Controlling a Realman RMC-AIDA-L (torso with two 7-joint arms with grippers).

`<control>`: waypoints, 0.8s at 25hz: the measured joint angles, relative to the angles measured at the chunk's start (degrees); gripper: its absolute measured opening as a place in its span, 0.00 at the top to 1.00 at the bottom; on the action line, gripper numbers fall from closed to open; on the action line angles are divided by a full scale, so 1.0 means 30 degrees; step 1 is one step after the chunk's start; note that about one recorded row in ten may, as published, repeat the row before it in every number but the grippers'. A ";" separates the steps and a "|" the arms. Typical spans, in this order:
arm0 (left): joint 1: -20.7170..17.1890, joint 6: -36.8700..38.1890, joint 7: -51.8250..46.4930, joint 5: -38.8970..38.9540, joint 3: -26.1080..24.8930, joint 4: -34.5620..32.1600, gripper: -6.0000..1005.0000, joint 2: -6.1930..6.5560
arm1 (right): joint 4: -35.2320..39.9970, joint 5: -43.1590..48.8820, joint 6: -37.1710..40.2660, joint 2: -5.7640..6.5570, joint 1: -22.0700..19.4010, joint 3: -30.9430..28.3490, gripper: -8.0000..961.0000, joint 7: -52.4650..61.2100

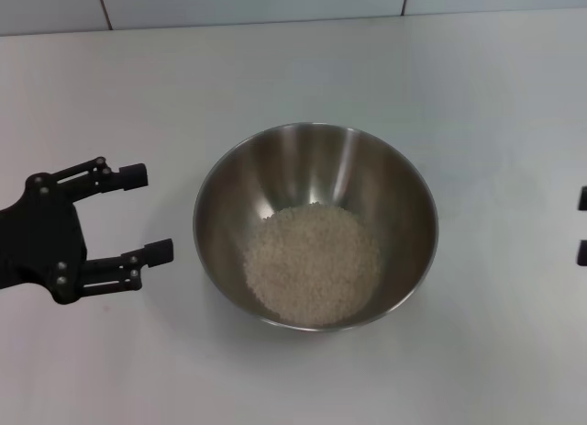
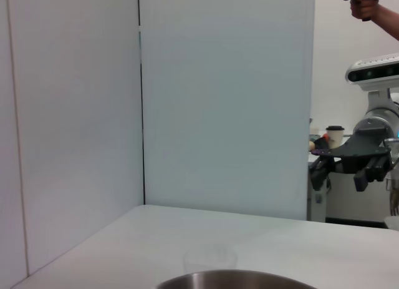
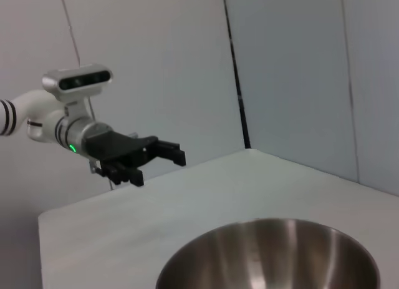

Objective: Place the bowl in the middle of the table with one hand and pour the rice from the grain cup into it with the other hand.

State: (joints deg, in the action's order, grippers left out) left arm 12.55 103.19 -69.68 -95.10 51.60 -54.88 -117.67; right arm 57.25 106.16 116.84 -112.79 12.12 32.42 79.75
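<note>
Left gripper (image 1: pixel 147 213): matte black, silver screws; white arm, black bands, green light; grey wrist camera (image 3: pixel 77 80).

We see the bowl (image 1: pixel 315 225), a large round stainless-steel one with a shiny brushed inside, standing upright on the white bench (image 1: pixel 477 95), just to the right of the left claw (image 1: pixel 147 214) and apart from it. The rice (image 1: pixel 312 264), a mass of small off-white grains, lies heaped in its bottom. In the left wrist view we make out the grain cup (image 2: pixel 210 259), clear and faint, upright on the bench beyond the bowl's rim.
</note>
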 joint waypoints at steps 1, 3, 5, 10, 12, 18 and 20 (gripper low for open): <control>-0.0045 0.0014 0.0077 0.0000 -0.0010 0.0054 0.16 -0.0002 | 0.0000 0.0000 0.0000 0.0000 0.0000 0.0000 0.35 0.0000; -0.0093 0.0055 0.0199 -0.0006 0.0013 0.0121 0.16 -0.0011 | 0.0062 -0.0003 -0.0054 -0.0233 0.0381 -0.0088 0.35 -0.0061; -0.0124 0.0258 0.0300 -0.0021 0.0034 0.0146 0.16 -0.0033 | 0.0132 -0.0028 -0.0216 -0.0497 0.1082 -0.0157 0.35 -0.0243; -0.0155 0.0537 0.0511 -0.0041 0.0014 0.0158 0.16 -0.0061 | 0.0119 0.0027 -0.0862 -0.0848 0.2443 -0.0107 0.35 -0.0211; -0.0158 0.0539 0.0512 -0.0048 0.0028 0.0160 0.16 -0.0062 | 0.0056 0.0047 -0.1087 -0.1020 0.2867 -0.0057 0.35 -0.0213; -0.0216 0.0551 0.0519 -0.0059 -0.0008 0.0160 0.16 -0.0063 | 0.0432 0.0735 -0.2220 -0.1837 0.3711 0.0355 0.35 -0.0304; -0.0235 0.0553 0.0523 -0.0068 -0.0009 0.0160 0.16 -0.0056 | 0.0555 0.1050 -0.2981 -0.2010 0.3952 0.1446 0.35 -0.0319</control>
State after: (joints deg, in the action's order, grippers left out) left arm 11.84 104.85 -68.11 -95.30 51.57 -54.40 -117.83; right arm 58.92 109.31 107.90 -118.82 23.98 36.75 78.79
